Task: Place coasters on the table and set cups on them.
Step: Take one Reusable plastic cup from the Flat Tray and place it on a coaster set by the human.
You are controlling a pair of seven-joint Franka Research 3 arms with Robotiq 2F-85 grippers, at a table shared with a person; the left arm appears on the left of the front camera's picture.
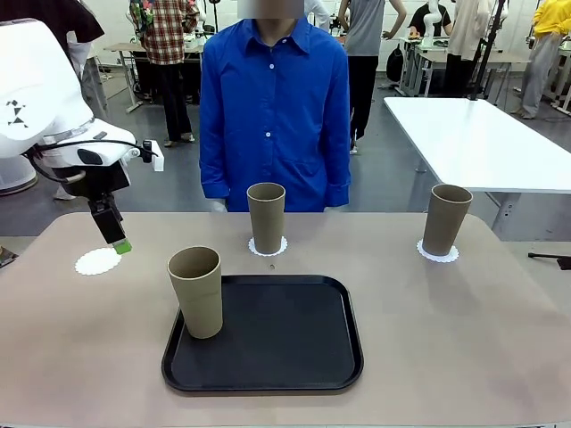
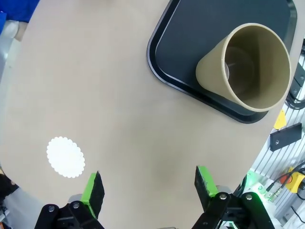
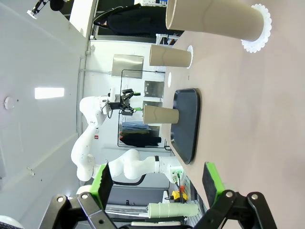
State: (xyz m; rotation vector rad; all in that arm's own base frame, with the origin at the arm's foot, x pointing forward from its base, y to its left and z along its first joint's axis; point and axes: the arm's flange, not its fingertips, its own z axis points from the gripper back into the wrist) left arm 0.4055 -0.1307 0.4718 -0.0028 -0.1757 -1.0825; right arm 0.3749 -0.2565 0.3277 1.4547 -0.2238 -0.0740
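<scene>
Beige tabletop (image 1: 446, 339) takes most of the front view. A person in a blue shirt (image 1: 273, 107) stands at its 12 o'clock edge, and a white table (image 1: 482, 143) is behind at 2 o'clock. A black tray (image 1: 268, 382) lies at 6 o'clock and carries the first cup (image 1: 196, 290), upright at the tray's 9 o'clock side. The second cup (image 1: 266, 217) stands on the second coaster (image 1: 268, 247) just past the tray at 12 o'clock. The third cup (image 1: 445, 219) stands on the third coaster (image 1: 438, 255) at 2 o'clock. The bare coaster (image 1: 97, 261) lies at 9 o'clock, and the left pincer (image 1: 120, 244) hangs high above the table.

From the left wrist, the left pincer (image 2: 148, 186) is spread wide and pinches nothing. The bare coaster (image 2: 66, 157) lies at 8 o'clock, near one finger. At 1 o'clock the first cup (image 2: 248, 67) stands at the tray's (image 2: 167, 67) edge; its inside is empty.

From the right wrist, rolled sideways, the right pincer (image 3: 157, 183) is spread and empty over bare tabletop. The third cup (image 3: 214, 19) is at 12 o'clock, with the other two cups farther off.
</scene>
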